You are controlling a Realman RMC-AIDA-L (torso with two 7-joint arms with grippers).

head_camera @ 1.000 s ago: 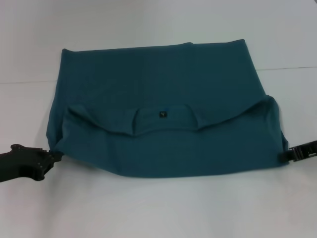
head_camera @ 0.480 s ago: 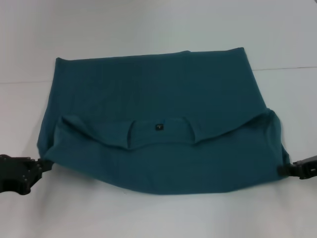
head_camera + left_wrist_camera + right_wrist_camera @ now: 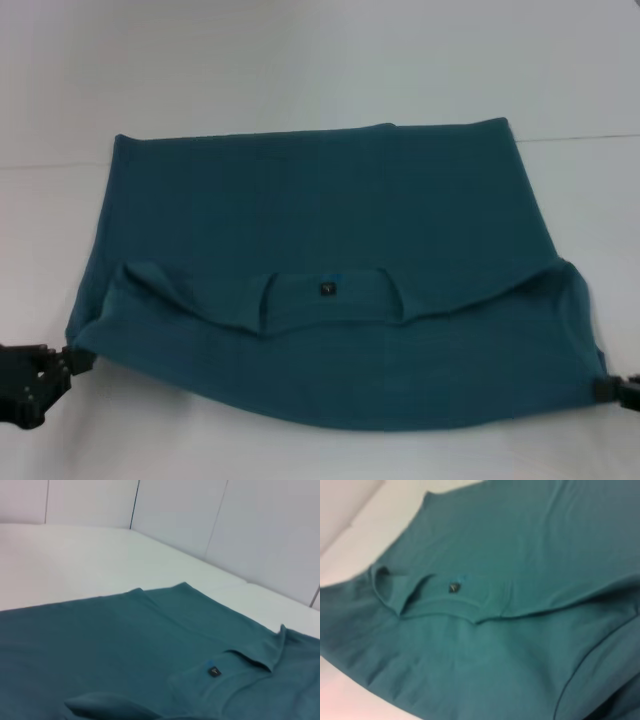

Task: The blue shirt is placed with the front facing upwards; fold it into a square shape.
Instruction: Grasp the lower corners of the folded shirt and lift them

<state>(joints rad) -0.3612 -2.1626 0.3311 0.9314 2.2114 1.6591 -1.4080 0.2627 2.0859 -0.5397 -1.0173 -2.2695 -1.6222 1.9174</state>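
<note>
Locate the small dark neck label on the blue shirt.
In the head view the neck label sits near the middle of the blue shirt, inside the collar along the folded edge nearest the robot, between the left gripper and right gripper.

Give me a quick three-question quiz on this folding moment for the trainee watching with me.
1. True or false: the blue shirt shows pale lettering on the face that is turned up.
2. Where do the left gripper and the right gripper sit? A) both over the middle of the shirt B) one at each near corner of the shirt C) both off at the far edge
3. Fill in: the small dark neck label lies inside the ____.

Key
1. False: only plain fabric shows.
2. B: each is at a near corner, at the picture's side edges in the head view.
3. Collar, midway across the folded band nearer the robot.
</note>
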